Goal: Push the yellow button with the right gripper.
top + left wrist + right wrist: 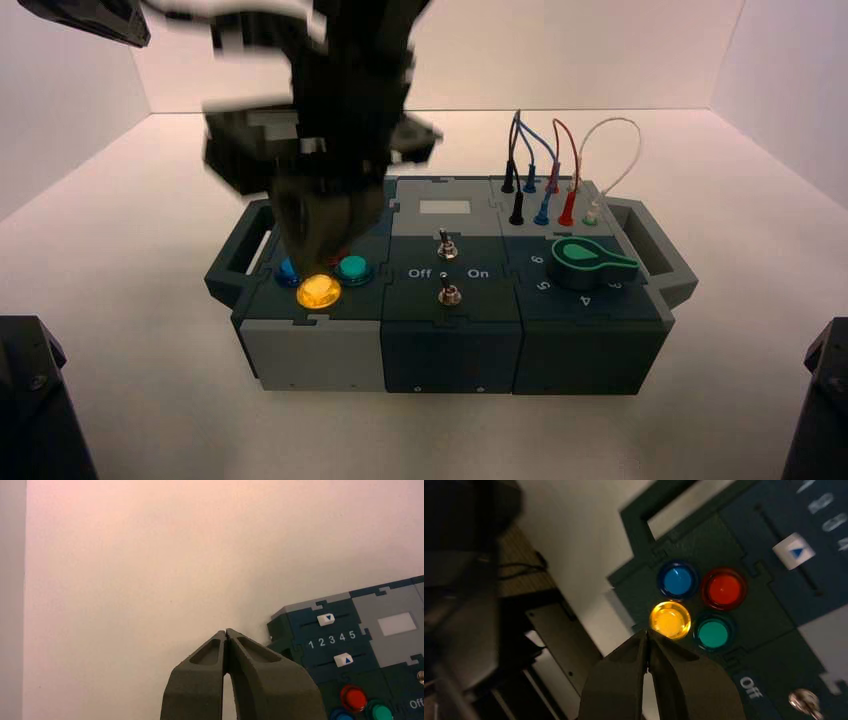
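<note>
The pale table (160, 400) is under everything, with white walls (430, 60) on its far side and at the left and right. On it sits the big dark and gray box (450, 350), with colored wires (567, 205) at its far right and a green knob (590, 264) near its right end. The right gripper (312, 262) is over the left part of the box, pointing down at the round buttons, and its two fingers are pinched together with nothing in them. The left gripper (226, 632) is off past the far left of the box, waiting, with its fingers together too. The yellow button (319, 291) is at the near left of the box, the nearest of four, and it glows. The blue button (678, 581) and the teal button (713, 633) are right beside it, and the red button (724, 589) is on the far side. The step now looks like lining up and pushing. I can't tell if the tips touch the yellow cap. To do it well, keep the fingers pinched, get the tips over the middle of the cap, go straight down softly, then lift straight up. If the tips slide sideways, they could bump the teal or blue one or slip off the rim.
</note>
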Available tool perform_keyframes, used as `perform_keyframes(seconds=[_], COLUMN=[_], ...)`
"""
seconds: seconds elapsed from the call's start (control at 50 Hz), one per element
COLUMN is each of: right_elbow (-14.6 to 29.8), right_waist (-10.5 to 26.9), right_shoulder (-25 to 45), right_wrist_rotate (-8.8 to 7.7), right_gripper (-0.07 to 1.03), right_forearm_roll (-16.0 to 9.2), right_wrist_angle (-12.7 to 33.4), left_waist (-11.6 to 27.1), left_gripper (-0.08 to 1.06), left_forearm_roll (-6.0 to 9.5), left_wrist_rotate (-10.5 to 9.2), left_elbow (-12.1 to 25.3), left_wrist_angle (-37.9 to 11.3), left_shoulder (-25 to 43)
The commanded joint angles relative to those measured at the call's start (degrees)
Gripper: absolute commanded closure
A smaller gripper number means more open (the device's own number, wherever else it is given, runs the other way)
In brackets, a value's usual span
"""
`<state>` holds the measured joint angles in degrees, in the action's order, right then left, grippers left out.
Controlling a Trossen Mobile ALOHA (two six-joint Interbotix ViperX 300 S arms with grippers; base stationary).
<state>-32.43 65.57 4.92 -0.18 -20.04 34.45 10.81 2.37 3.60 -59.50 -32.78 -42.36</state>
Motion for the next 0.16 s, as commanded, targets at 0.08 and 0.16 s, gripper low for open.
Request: perform_keyframes(seconds=[0.08,0.16], right_elbow=[0.35,0.18], right_waist=[-0.18,-0.26], right_shoulder=[-4.31,-4.31], right_wrist_rotate=[0.26,0.35], right_gripper=[0.99,0.99], right_forearm_roll=[-0.18,-0.09], right_wrist_angle=[-0.79,-0.88], left_waist=[0.88,0.88], left_gripper=[1.01,1.01], left_forearm_roll=[0.09,0.09], left_wrist_rotate=[0.0,0.0], left_elbow=[0.62,0.62], left_wrist_angle=[0.53,0.53], left_shoulder=[-0.18,0.0])
